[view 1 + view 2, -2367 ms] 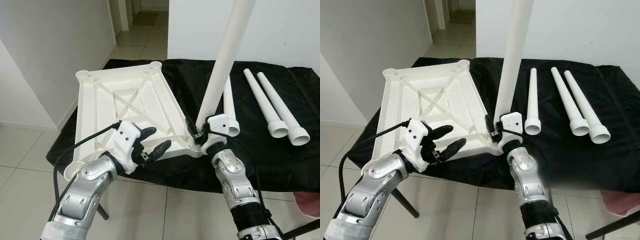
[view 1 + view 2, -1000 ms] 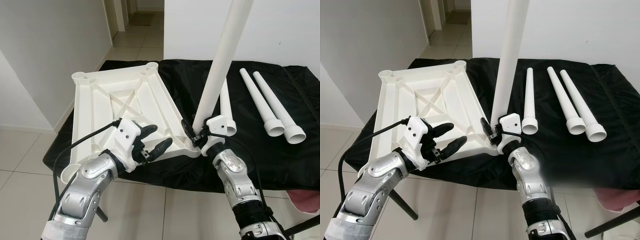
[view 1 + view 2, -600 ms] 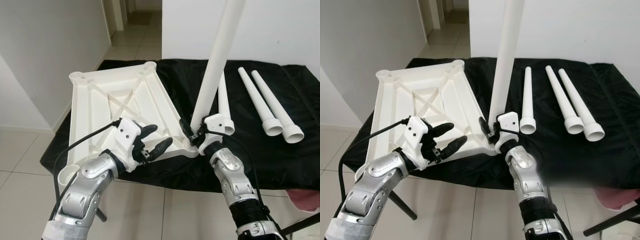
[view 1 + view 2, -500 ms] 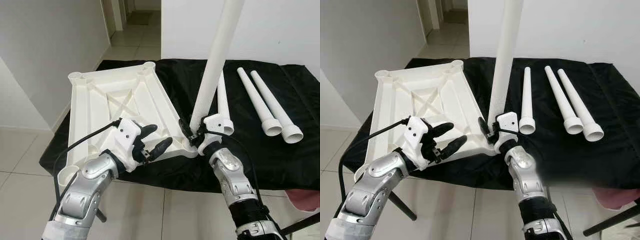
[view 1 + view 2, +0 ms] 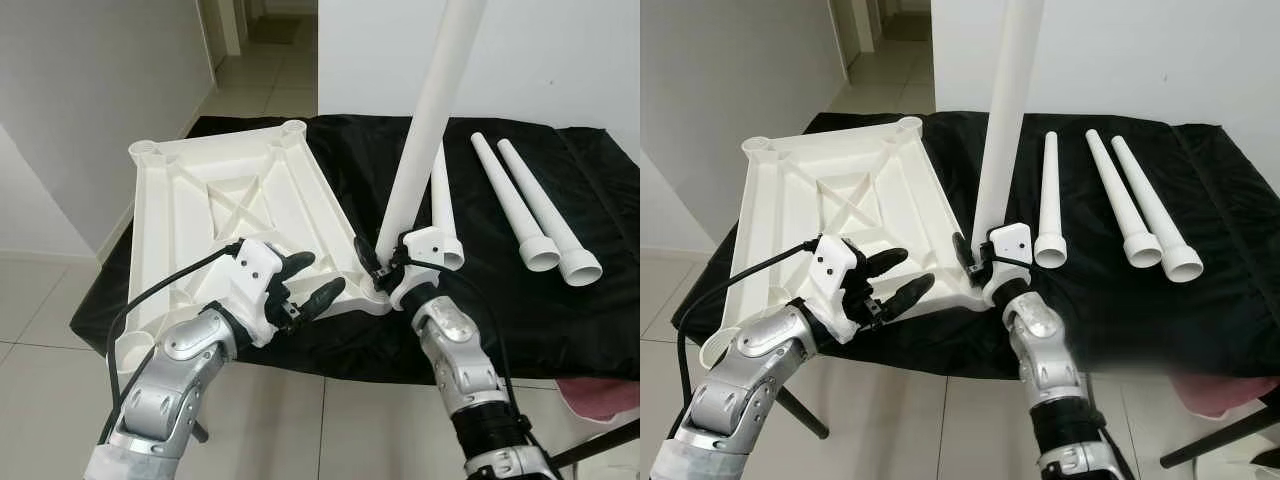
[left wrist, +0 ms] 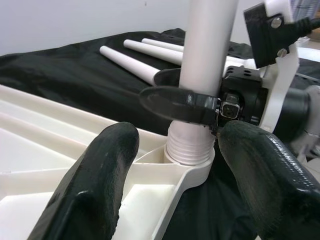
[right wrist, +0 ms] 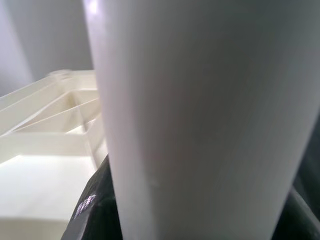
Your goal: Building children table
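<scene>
White plastic tabletop (image 5: 230, 205) lies upside down on a black cloth-covered table (image 5: 520, 310), ribbed underside up with an X brace and round sockets at the corners. Right gripper (image 5: 385, 268) is clamped around the base of a white leg (image 5: 425, 125) standing nearly upright, tilted slightly right, in the tabletop's near right corner socket. Left wrist view shows what the head views can't: the leg's ribbed, threaded end sitting in the socket, one black finger (image 6: 180, 102) wrapped across the tube just above it. Right wrist view gives the smooth matte tube up close with tabletop ribs behind. Left gripper (image 5: 305, 283) hovers at the tabletop's near edge, fingers spread, holding nothing. Three loose legs (image 5: 525, 205), tapered smooth tubes with flared near ends, lie on the cloth to the right.
</scene>
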`<state>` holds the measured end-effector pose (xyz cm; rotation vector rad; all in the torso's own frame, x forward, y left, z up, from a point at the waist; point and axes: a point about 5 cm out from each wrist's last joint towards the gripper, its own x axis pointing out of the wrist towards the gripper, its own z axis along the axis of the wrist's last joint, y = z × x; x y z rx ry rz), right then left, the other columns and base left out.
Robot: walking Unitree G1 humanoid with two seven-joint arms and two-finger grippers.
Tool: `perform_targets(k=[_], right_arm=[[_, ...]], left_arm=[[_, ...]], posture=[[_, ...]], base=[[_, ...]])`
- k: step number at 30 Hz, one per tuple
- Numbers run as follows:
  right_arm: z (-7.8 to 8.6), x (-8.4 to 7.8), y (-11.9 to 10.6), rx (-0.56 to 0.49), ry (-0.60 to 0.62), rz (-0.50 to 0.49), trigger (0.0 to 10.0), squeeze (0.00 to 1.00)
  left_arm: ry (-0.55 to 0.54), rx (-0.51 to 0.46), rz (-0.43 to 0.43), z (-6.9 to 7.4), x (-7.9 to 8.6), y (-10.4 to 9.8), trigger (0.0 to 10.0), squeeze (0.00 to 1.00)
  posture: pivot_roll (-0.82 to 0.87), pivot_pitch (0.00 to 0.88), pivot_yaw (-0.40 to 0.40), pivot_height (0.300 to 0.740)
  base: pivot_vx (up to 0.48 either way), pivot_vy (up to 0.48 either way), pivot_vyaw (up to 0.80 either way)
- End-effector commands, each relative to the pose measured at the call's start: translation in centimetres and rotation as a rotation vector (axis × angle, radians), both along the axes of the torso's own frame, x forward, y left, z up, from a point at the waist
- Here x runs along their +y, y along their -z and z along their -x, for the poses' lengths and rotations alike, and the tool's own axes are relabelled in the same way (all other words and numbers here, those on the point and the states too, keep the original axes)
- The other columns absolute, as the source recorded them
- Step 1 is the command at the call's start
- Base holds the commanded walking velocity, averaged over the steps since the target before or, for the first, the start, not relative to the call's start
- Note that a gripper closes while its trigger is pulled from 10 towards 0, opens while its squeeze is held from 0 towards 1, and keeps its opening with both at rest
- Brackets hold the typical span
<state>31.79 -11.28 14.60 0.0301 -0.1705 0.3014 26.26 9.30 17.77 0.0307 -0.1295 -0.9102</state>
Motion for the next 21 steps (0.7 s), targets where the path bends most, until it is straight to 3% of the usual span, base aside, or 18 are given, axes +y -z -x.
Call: perform_targets(k=[1, 7, 12, 21], right_arm=[[0.6, 0.2, 2.8, 0.154, 0.104, -0.066, 10.0, 0.0], [1.0, 1.1, 2.2, 0.133, 0.185, -0.121, 10.0, 0.0], [1.4, 1.1, 1.9, 0.128, 0.324, -0.142, 10.0, 0.0], [1.8, 1.1, 1.7, 0.112, 0.336, -0.13, 10.0, 0.03]], left_arm=[[-0.082, 0.001, -0.003, -0.1, 0.5, 0.0, 10.0, 0.0], [-0.079, 0.004, 0.0, 0.0, 0.3, 0.0, 10.0, 0.0], [-0.077, 0.007, 0.002, -0.1, 0.3, 0.1, 10.0, 0.0], [-0.068, 0.008, 0.004, 0.0, 0.1, 0.2, 10.0, 0.0]], posture=[[-0.02, 0.065, 0.074, 0.74], [-0.02, 0.066, 0.071, 0.74], [-0.02, 0.066, 0.071, 0.74], [-0.03, 0.049, 0.065, 0.74]], base=[[0.0, 0.0, 0.0], [0.0, 0.0, 0.0], [0.0, 0.0, 0.0], [0.0, 0.0, 0.0]])
